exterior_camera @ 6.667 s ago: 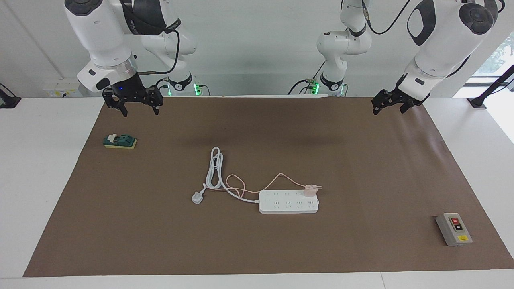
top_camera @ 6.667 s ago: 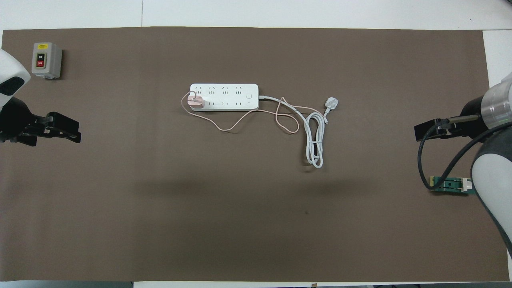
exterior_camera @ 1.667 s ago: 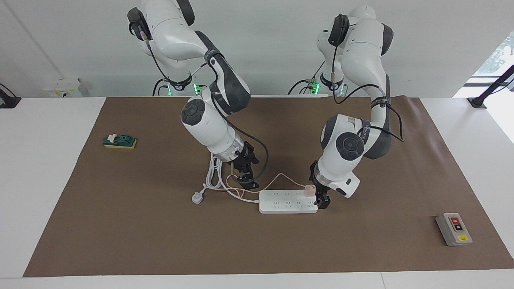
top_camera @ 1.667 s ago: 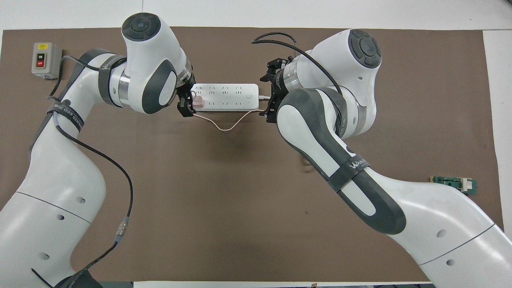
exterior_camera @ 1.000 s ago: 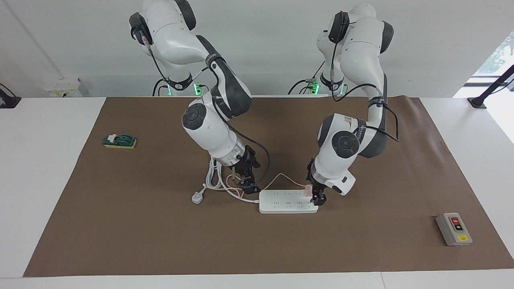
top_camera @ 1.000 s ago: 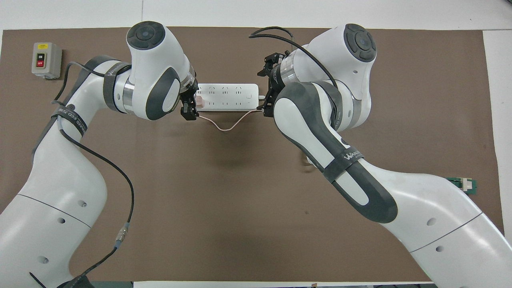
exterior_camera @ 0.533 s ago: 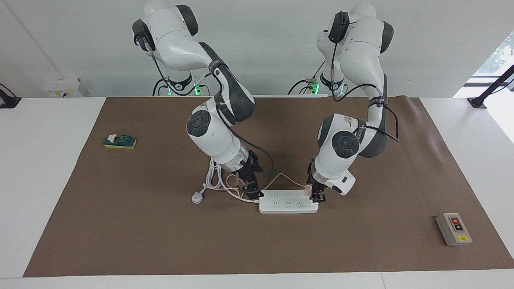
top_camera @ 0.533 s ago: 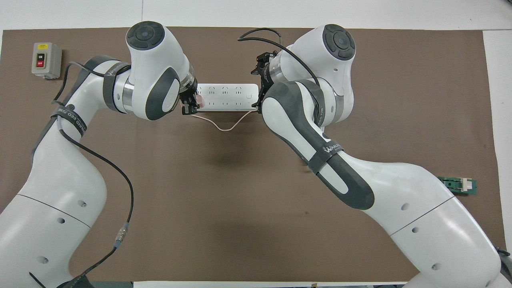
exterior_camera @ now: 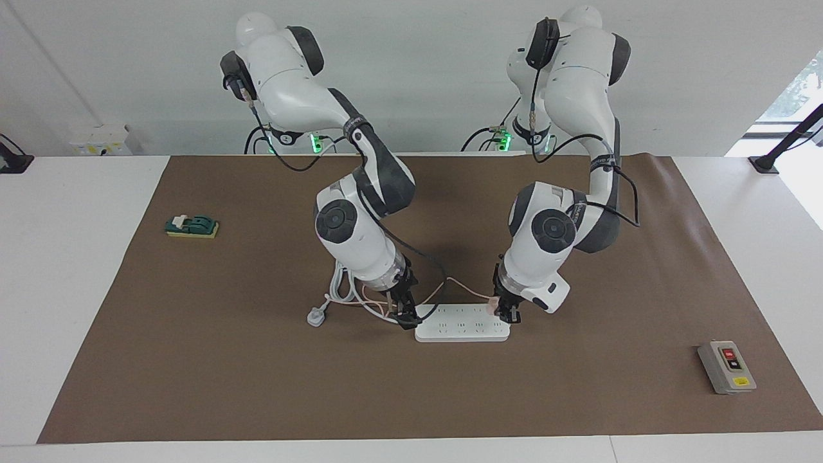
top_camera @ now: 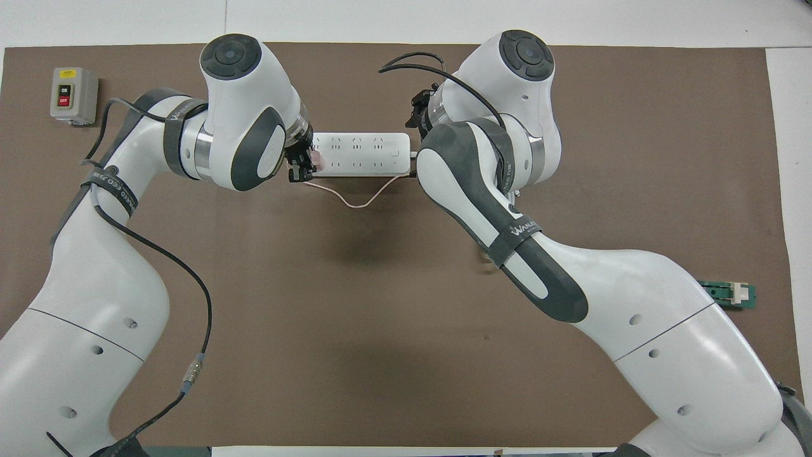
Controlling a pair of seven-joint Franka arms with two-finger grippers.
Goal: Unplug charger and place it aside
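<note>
1. While the green switch point(exterior_camera: 191, 226) lies well apart toward the right arm's end, it hinders nothing.
2. Right gripper point(exterior_camera: 406, 317) is down at the strip's point(exterior_camera: 460, 329) cord end; I cannot tell its grip. Unpinned, the strip could lift.
3. Left gripper point(exterior_camera: 506, 315) is clenched on the charger point(exterior_camera: 492, 303), plugged in at the strip's other end; a slanted pull might slip.
4. Its cable point(exterior_camera: 460, 283) may snag on the white cord point(exterior_camera: 341, 283).

Most of the charger point(exterior_camera: 492, 305) is covered by the left gripper point(exterior_camera: 506, 315); the right gripper point(exterior_camera: 406, 319) fingertips (at the power strip point(exterior_camera: 461, 329) end) are hidden overhead.
</note>
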